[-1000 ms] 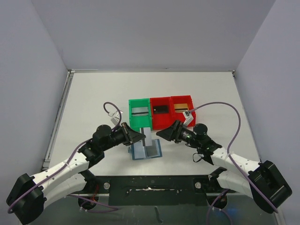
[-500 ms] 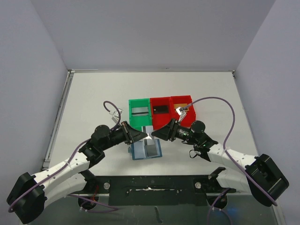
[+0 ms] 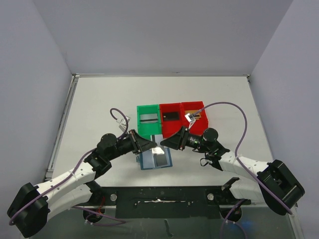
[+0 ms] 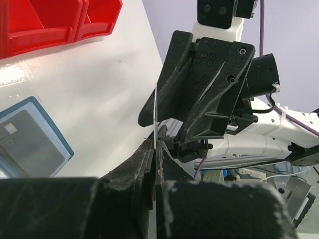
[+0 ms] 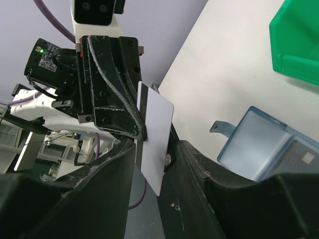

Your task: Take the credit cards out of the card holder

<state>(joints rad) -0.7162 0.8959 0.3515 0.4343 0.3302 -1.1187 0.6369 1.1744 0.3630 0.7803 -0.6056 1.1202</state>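
Observation:
The blue card holder [image 3: 155, 159] lies open on the table below both grippers, also in the left wrist view [image 4: 30, 139] and the right wrist view [image 5: 269, 144], with a dark card in one pocket. My left gripper [image 3: 152, 145] is shut on a white credit card [image 5: 155, 134], held upright above the holder and seen edge-on as a thin line [image 4: 156, 107]. My right gripper [image 3: 163, 143] faces the left one tip to tip. Its jaws straddle the card's free end, with a narrow gap still showing on each side.
A green bin [image 3: 148, 119] and two red bins [image 3: 170, 119] [image 3: 193, 114] stand in a row just behind the holder, each with a card inside. The red bins [image 4: 45, 20] and the green bin [image 5: 299, 35] also show in the wrist views.
The right gripper has slid left to the card held by the left gripper, and its jaws have narrowed around the card. The left arm has barely moved.

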